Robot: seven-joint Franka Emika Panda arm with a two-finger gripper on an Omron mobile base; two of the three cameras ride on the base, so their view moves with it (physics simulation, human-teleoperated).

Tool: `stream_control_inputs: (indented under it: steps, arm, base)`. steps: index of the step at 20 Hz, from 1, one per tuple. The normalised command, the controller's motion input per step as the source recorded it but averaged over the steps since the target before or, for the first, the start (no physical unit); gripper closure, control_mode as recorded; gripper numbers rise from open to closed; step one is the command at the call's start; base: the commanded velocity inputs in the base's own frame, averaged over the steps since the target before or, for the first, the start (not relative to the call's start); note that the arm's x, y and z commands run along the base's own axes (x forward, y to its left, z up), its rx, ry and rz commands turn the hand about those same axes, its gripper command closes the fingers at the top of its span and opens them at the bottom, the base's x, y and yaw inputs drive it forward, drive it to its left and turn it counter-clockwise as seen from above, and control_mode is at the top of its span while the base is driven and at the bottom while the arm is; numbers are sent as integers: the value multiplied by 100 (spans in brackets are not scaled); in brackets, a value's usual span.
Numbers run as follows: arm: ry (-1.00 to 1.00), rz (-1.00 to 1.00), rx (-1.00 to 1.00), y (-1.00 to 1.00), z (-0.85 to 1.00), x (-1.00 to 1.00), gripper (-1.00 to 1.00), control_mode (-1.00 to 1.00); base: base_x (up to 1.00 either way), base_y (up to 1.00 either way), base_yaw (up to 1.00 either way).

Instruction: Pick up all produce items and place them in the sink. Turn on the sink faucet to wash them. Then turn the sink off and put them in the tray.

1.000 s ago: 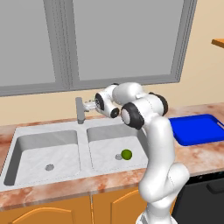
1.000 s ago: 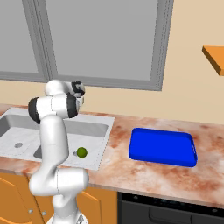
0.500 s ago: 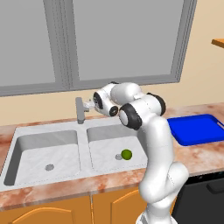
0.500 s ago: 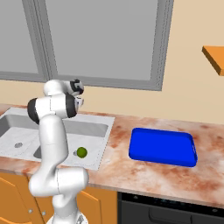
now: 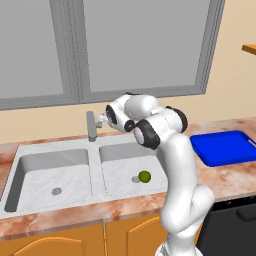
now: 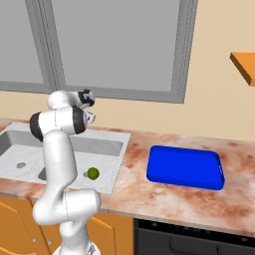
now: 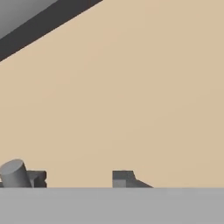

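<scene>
Gripper (image 5: pixel 103 120) hovers just right of the sink faucet (image 5: pixel 91 127), jaws parted and holding nothing. Right of the faucet, the lime (image 5: pixel 144 176) lies in the sink (image 5: pixel 75 150)'s right bowl; the blue tray (image 5: pixel 223 147) sits farther right.

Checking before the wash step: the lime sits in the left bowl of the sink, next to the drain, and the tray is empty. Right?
Not quite. The lime sits in the right bowl of the sink, next to the drain, as the left base view shows. The tray is indeed empty.
</scene>
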Motion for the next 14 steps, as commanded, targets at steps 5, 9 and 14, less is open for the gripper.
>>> stream_control_inputs:
  steps: [5,9,14]
  arm:
    - [2,-9,6,-100,-47,-23,100,-100]
    - [3,-8,5,-100,-52,-24,100,-100]
    - [3,-7,5,-100,-55,-21,100,-100]
  base:
    - [0,0,0]
    - [0,0,0]
    - [0,0,0]
